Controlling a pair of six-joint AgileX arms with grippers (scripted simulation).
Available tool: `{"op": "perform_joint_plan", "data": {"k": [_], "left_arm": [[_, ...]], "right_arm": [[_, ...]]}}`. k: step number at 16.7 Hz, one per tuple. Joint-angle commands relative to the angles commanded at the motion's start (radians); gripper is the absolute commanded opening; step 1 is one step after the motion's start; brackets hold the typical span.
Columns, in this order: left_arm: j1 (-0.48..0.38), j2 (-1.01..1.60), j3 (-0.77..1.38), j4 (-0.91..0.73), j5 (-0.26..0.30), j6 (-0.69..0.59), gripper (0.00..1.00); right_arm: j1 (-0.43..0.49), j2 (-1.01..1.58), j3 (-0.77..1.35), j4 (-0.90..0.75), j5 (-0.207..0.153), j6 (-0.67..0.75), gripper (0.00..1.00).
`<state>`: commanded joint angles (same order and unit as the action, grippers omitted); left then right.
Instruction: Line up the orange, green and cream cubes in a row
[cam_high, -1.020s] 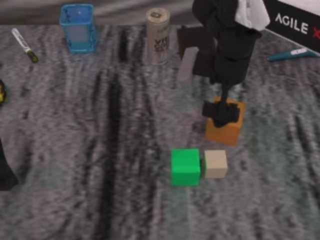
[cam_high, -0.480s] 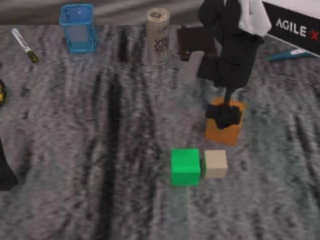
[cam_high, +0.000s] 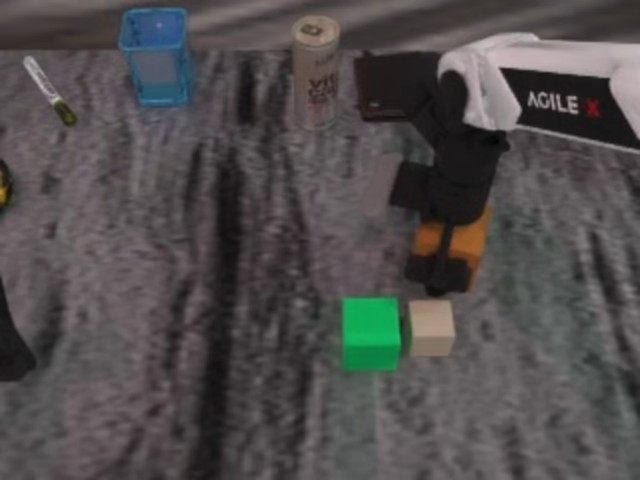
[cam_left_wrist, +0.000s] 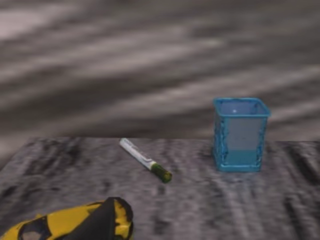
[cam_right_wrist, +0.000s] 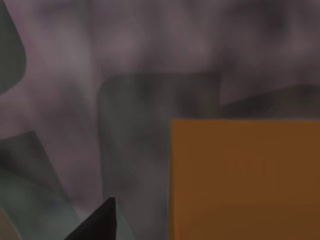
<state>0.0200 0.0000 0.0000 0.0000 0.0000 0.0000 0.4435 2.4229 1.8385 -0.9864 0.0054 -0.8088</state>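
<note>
Mostly hidden orange cube (cam_high: 478, 232), plain, matte

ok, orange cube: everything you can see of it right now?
The orange cube is a plain matte solid, larger than the green and cream ones. It sits just behind the cream cube, apart from it, on the table's right half. The right gripper and its wrist cover most of the top. The right wrist view shows one flat, unmarked orange face.
</note>
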Motion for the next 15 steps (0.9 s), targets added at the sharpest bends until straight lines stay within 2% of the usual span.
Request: {"op": "perform_joint_plan", "data": {"k": [2, 15], "left_arm": [[0.000, 0.000, 0.000, 0.000, 0.000, 0.000, 1.00], [0.000, 0.000, 0.000, 0.000, 0.000, 0.000, 1.00]], "right_arm": [[0.000, 0.000, 0.000, 0.000, 0.000, 0.000, 1.00], [0.000, 0.000, 0.000, 0.000, 0.000, 0.000, 0.02]]}}
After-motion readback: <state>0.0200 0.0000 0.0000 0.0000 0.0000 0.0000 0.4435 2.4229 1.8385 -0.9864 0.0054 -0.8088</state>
